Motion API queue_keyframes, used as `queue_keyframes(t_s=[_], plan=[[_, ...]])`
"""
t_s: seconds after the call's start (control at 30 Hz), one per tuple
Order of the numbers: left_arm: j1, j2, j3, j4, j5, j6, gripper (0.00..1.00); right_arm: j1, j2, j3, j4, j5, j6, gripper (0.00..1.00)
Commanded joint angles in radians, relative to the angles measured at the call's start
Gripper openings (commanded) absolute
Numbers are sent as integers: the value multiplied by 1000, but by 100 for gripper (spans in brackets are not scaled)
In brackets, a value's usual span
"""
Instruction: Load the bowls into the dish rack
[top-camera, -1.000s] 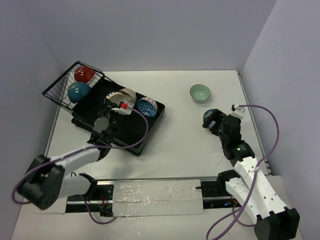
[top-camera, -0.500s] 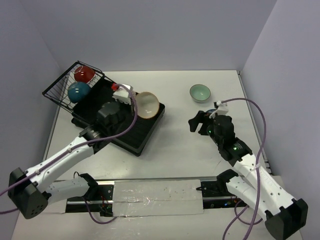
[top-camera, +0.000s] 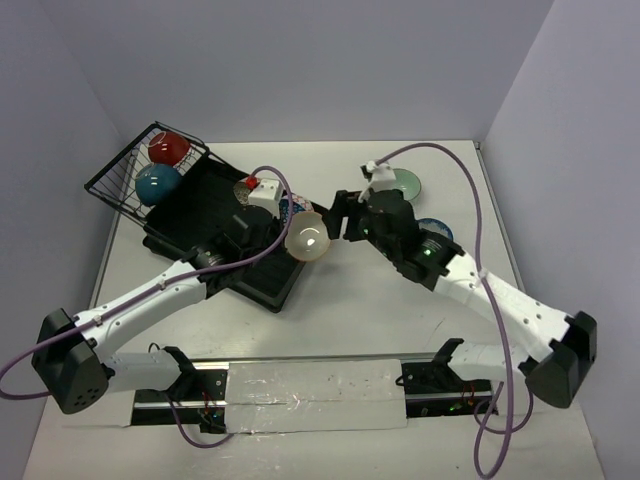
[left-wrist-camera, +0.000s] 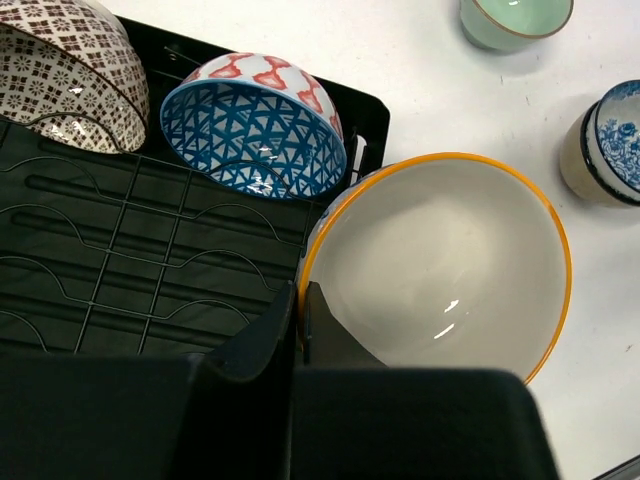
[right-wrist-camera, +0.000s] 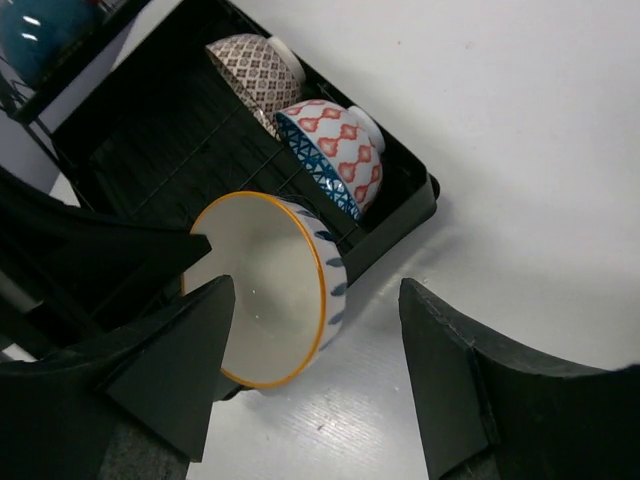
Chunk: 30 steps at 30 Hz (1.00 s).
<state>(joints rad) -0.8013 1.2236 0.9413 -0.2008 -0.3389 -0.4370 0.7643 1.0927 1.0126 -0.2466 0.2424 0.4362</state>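
Observation:
My left gripper (left-wrist-camera: 300, 305) is shut on the rim of a cream bowl (left-wrist-camera: 440, 270) with an orange edge. It holds the bowl tilted just off the right corner of the black dish rack (top-camera: 200, 225). My right gripper (right-wrist-camera: 315, 370) stands open just to the right of that cream bowl (right-wrist-camera: 265, 290), not yet around it. A brown patterned bowl (left-wrist-camera: 65, 65) and a blue lattice bowl (left-wrist-camera: 255, 125) lean in the rack. A red bowl (top-camera: 170, 147) and a teal bowl (top-camera: 158, 184) sit in the wire basket (top-camera: 115, 185).
A mint green bowl (left-wrist-camera: 515, 20) and a blue-and-white bowl (left-wrist-camera: 605, 145) stand on the white table (top-camera: 360, 310) to the right, behind my right arm. Walls close the table at the back and on both sides.
My left arm carried the cream bowl rightward, from over the rack to past its corner. My right arm swung left from the blue-and-white bowl to the cream bowl, its jaws narrowing somewhat.

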Motion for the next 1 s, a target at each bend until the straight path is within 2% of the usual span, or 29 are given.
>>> queue_keyframes(t_s=[0.0,0.23,0.43,0.5,0.67,0.77,0.8,0.87,0.9,0.97], plan=[[-3,-49,50,81,-32,-43,0,32,93,92,-31,47,-7,73],[-3,-70,33,101,-57,-20,0,58,240,184,-92,90,-11,60],[-3,-68,33,95,-58,-11,0,64,279,195,-86,101,-25,50],[-3,-70,27,98,-58,-9,0,64,286,201,-89,110,-28,42],[-3,-59,33,69,-77,-14,0,70,295,202,-79,113,-40,32],[-3,-64,30,72,-74,-16,0,75,311,211,-79,118,-48,20],[-3,-62,30,70,-75,-16,0,78,318,216,-82,120,-48,13],[-3,-61,33,57,-77,-20,0,82,323,218,-80,132,-53,7],[-1,-61,33,55,-77,-23,0,86,325,218,-79,136,-56,1],[-3,-59,36,40,-77,-35,1,93,329,221,-76,152,-63,0]])
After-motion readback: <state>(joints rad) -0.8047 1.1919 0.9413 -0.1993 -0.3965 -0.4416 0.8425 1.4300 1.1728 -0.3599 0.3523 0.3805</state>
